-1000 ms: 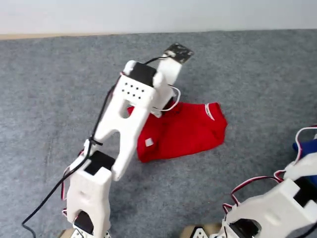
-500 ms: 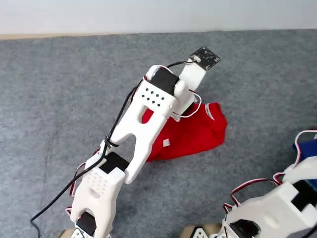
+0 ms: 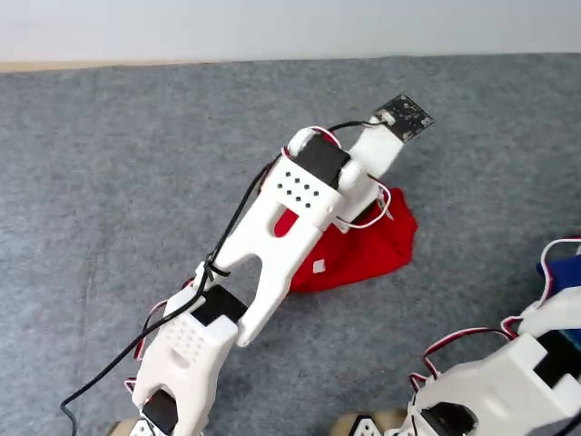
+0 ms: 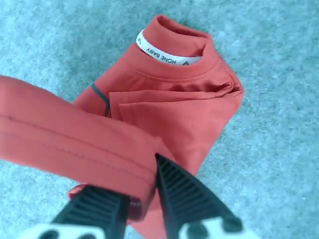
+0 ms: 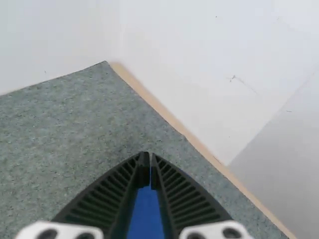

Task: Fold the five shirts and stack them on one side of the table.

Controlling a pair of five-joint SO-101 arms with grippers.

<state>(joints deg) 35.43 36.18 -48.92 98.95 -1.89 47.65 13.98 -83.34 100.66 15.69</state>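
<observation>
One red shirt (image 4: pixel 169 109) is showing, and the left gripper (image 4: pixel 142 186) is pinching it: its two black fingers (image 4: pixel 182 194) are closing narrowly on a hemmed edge of the cloth. From the jaws, that lifted band of fabric is stretching away sideways, hanging above the rest of the garment. The folded body of the shirt is lying on the grey mat (image 4: pixel 279 64) directly below and ahead of the fingertips, with its one collar (image 4: pixel 172 47) and white neck tape sitting at the end farthest from the gripper.

From the high view, the left arm (image 3: pixel 300 204) is reaching out across the mat (image 3: pixel 109 182) and covering part of the red shirt (image 3: pixel 372 245), which is bunching up under the wrist end of the arm.

The right gripper (image 5: pixel 149 157) is holding its two fingers almost together, with one strip of a blue item (image 5: pixel 146 214) running between them back toward the wrist. Ahead of its fingertips grey mat (image 5: pixel 65 124) is lying, then one pale wooden strip (image 5: pixel 164 117) and a white wall (image 5: pixel 209 55) beyond it. In the high view the right arm (image 3: pixel 499 381) is sitting well apart from the red shirt, with the blue item (image 3: pixel 565 271) at its far end.
</observation>
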